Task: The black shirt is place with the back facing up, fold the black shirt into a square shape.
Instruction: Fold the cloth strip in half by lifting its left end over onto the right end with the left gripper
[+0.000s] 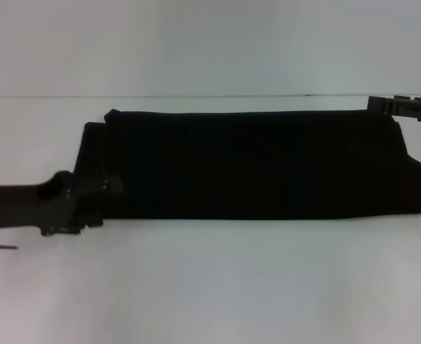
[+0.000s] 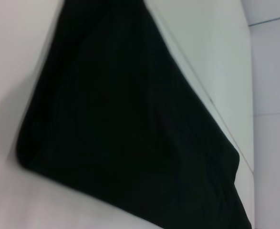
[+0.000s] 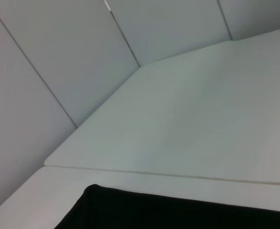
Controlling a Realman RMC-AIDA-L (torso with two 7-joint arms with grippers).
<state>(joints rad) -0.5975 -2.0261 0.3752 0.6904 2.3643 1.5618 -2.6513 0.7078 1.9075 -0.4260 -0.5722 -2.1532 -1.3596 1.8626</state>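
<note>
Head view: high, facing forward and down over the whole bench (image 1: pixel 210 287). Left wrist view: close above the black shirt (image 2: pixel 125 129). Right wrist view: low at its far edge, facing the wall.

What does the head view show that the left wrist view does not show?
Only the head view shows both grippers: the left gripper at the near left end of the black shirt, the right gripper at its far right corner. Only the left wrist view shows a rounded folded corner up close. Both show the shirt folded into a long band on the white table.
</note>
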